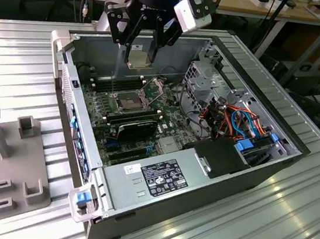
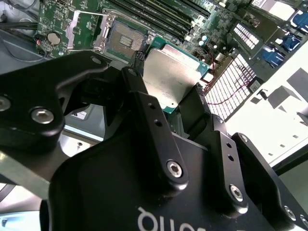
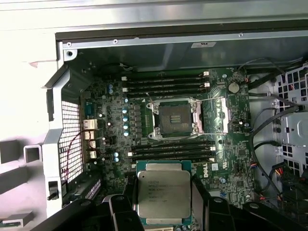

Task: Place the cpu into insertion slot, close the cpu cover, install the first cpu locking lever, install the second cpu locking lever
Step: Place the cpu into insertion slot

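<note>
My gripper (image 1: 140, 51) hangs over the open computer case, shut on the cpu (image 1: 139, 58), a flat square chip with a silvery top. In both wrist views the cpu (image 3: 163, 194) (image 2: 169, 77) sits between two black fingers (image 3: 204, 202), one on each side edge. The insertion slot (image 3: 174, 119) (image 1: 128, 100) (image 2: 123, 38) lies bare on the green board, below and apart from the chip. The cpu cover (image 3: 219, 115) (image 2: 84, 30) is swung open beside the socket. A thin lever (image 1: 113, 82) stands upright near the socket.
Long black memory slots (image 3: 166, 84) flank the socket on two sides. A drive cage (image 1: 203, 81), bundled cables (image 1: 239, 121) and a power supply (image 1: 164, 176) fill the case toward the exterior view's right. A grey fixture (image 1: 1, 157) rests on the ribbed table at the exterior view's left.
</note>
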Tool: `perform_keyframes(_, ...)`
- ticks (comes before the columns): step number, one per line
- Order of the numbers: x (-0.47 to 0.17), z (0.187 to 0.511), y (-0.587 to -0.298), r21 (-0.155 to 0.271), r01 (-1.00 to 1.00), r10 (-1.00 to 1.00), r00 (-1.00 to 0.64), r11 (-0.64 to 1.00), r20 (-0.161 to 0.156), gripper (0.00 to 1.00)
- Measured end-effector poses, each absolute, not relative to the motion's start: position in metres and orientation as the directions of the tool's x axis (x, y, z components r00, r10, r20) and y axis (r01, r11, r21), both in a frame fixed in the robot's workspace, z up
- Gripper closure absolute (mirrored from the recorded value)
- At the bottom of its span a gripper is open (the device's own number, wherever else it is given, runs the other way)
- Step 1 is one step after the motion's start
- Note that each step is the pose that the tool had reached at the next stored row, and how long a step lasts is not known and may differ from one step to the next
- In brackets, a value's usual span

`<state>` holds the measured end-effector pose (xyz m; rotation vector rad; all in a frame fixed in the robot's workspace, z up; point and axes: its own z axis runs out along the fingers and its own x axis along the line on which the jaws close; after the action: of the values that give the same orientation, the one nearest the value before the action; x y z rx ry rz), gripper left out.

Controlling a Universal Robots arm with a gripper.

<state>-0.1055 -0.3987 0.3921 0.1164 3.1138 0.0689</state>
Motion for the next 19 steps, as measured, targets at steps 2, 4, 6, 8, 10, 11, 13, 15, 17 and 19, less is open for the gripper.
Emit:
perform_keyframes(2, -0.104, 0.392, -0.3987, 0.045, 0.074, 0.075, -0.997, 0.996, -0.023, 0.45)
perform_keyframes(4, -0.1033, 0.392, -0.3987, 0.045, 0.074, 0.075, -0.997, 0.996, -0.023, 0.45)
perform_keyframes(6, -0.1024, 0.392, -0.3987, 0.045, 0.074, 0.075, -0.997, 0.996, -0.023, 0.45)
perform_keyframes(8, -0.1015, 0.392, -0.3987, 0.045, 0.074, 0.075, -0.997, 0.996, -0.023, 0.45)
perform_keyframes(10, -0.101, 0.392, -0.3987, 0.045, 0.074, 0.075, -0.997, 0.996, -0.023, 0.45)
perform_keyframes(11, -0.1006, 0.392, -0.3987, 0.045, 0.074, 0.075, -0.997, 0.996, -0.023, 0.45)
perform_keyframes(13, -0.0999, 0.392, -0.3986, 0.045, 0.074, 0.075, -0.997, 0.996, -0.023, 0.45)
perform_keyframes(15, -0.099, 0.392, -0.3986, 0.045, 0.074, 0.075, -0.997, 0.996, -0.023, 0.45)
perform_keyframes(17, -0.0978, 0.392, -0.3985, 0.045, 0.074, 0.075, -0.997, 0.996, -0.023, 0.45)
perform_keyframes(19, -0.0968, 0.392, -0.3984, 0.045, 0.074, 0.075, -0.997, 0.996, -0.023, 0.45)
